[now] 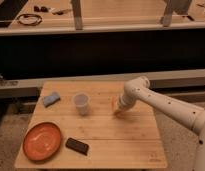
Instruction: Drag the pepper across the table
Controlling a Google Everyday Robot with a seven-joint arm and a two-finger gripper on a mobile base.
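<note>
The pepper (114,104) is a small orange-yellow thing on the square light-wood table (121,140), right of the middle near the far side. My gripper (117,109) reaches in from the right on the white arm (161,105). It points down onto the table right at the pepper and partly hides it. I cannot tell whether it touches the pepper or only stands against it.
A clear cup (81,103) stands left of the pepper. A blue-grey sponge (51,99) lies at the far left. A flat orange plate (42,141) and a black oblong object (77,146) sit at the near left. A long wooden bench (121,20) runs behind.
</note>
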